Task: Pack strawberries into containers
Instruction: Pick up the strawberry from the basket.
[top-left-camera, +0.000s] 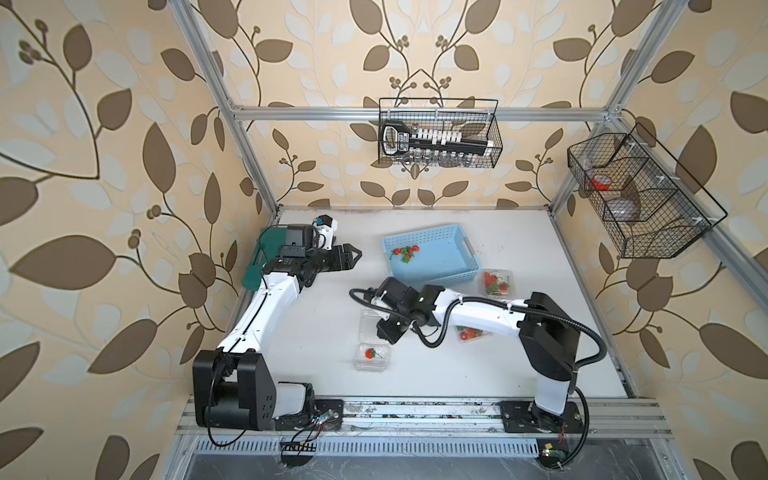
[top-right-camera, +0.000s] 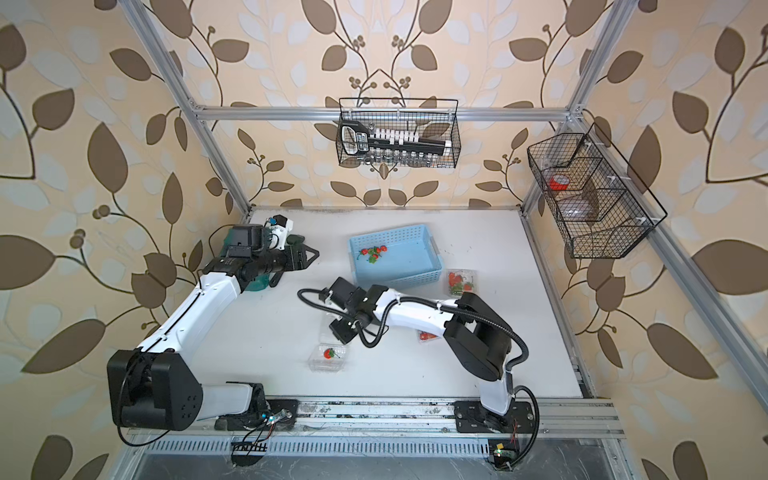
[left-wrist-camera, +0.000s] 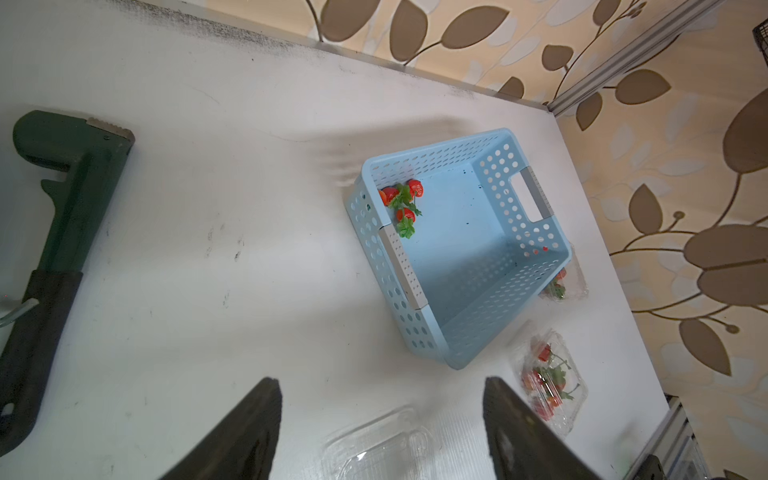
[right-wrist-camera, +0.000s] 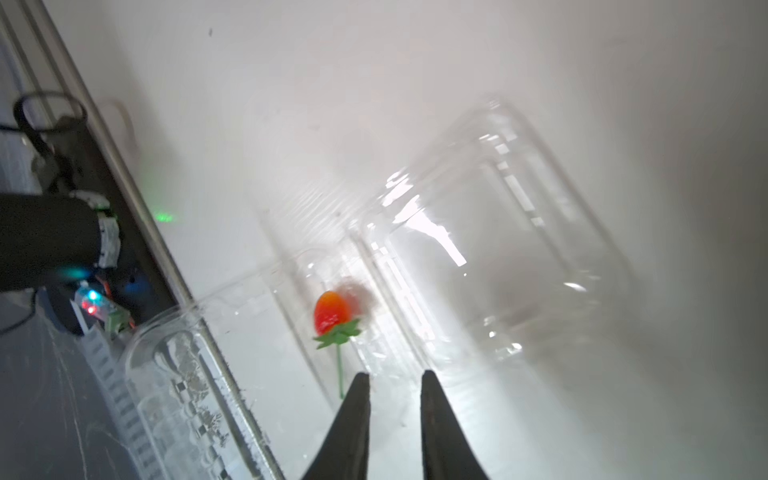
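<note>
Three strawberries (top-left-camera: 405, 252) (left-wrist-camera: 403, 199) lie in a corner of the light blue basket (top-left-camera: 440, 272). An open clear container (top-left-camera: 372, 356) near the table's front holds one strawberry (top-left-camera: 369, 353) (right-wrist-camera: 330, 311); its lid (right-wrist-camera: 498, 232) lies flat beside it. Two shut containers (top-left-camera: 496, 282) (top-left-camera: 469, 333) hold several strawberries each. My right gripper (right-wrist-camera: 395, 374) hangs just above the open container, jaws slightly apart and empty, the berry's stem beside one finger. My left gripper (left-wrist-camera: 380, 415) (top-left-camera: 353, 254) stands open and empty, left of the basket.
A dark green tool case (top-left-camera: 266, 266) lies at the back left under my left arm, with a green wrench (left-wrist-camera: 62, 208) beside it. Two wire baskets (top-left-camera: 438, 133) (top-left-camera: 640, 195) hang on the frame above the table.
</note>
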